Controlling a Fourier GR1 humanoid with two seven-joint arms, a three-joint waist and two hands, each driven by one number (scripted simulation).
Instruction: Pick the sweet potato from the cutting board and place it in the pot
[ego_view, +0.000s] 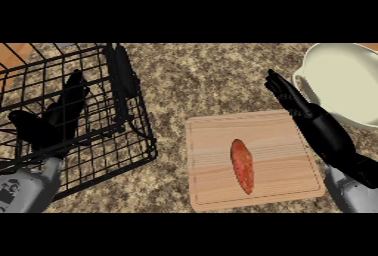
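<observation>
An orange-red sweet potato (242, 166) lies lengthwise on the wooden cutting board (280, 135) at the lower centre. The cream pot (347, 80) sits at the upper right, partly cut off by the frame. My right hand (310, 116) stretches up along the board's right edge, fingers straight and open, their tips near the pot's left rim; it is to the right of the sweet potato and not touching it. My left hand (52, 122) rests open at the left, fingers up, seen through a black wire basket.
A black wire basket (125, 100) stands at the left on the speckled granite counter (207, 75). A strip of orange-brown surface shows at the top left corner.
</observation>
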